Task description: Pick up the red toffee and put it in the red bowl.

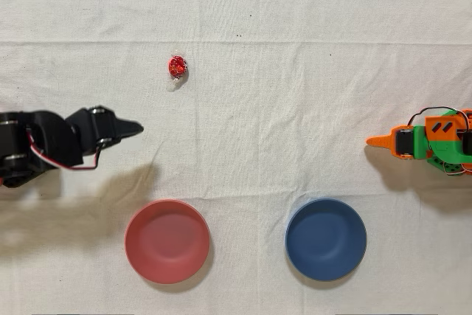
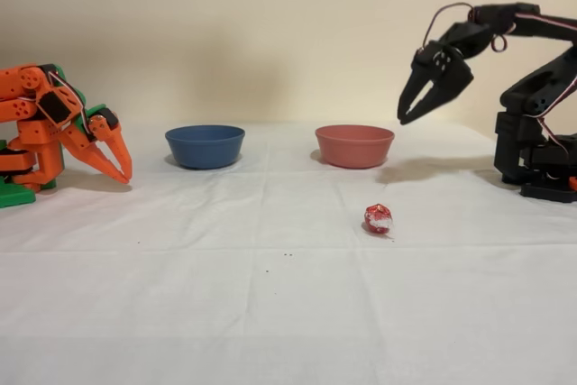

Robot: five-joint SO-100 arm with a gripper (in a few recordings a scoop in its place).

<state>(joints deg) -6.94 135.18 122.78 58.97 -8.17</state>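
White cloth (image 1: 295, 71), creased in faint fold lines, covers the table in both views; a plain beige wall closes the background of the fixed view. Overhead view: the black arm (image 1: 44, 145) enters from the left edge, its gripper (image 1: 133, 128) pointing right. The red toffee (image 1: 177, 67) lies on the cloth above and slightly right of the gripper tip, near but clearly apart from it, with a clear twist of wrapper showing at its lower end. The red bowl (image 1: 167, 241) sits below the gripper near the bottom edge, and the blue bowl (image 1: 326, 239) sits to its right, well apart. Both bowls hold nothing. The idle orange arm (image 1: 431, 142) stands at the right edge.

Fixed view: the black arm (image 2: 536, 123) stands at the right, its gripper (image 2: 410, 116) raised well above the cloth and angled down to the left. The two fingers are shut together and grasp nothing. The red toffee (image 2: 379, 218) rests on the cloth below the gripper and nearer the camera, untouched. The red bowl (image 2: 354, 145) stands behind the toffee, the blue bowl (image 2: 205, 146) to its left, and the orange arm (image 2: 59, 128) at the far left. No brand, label or legible writing appears on any object.
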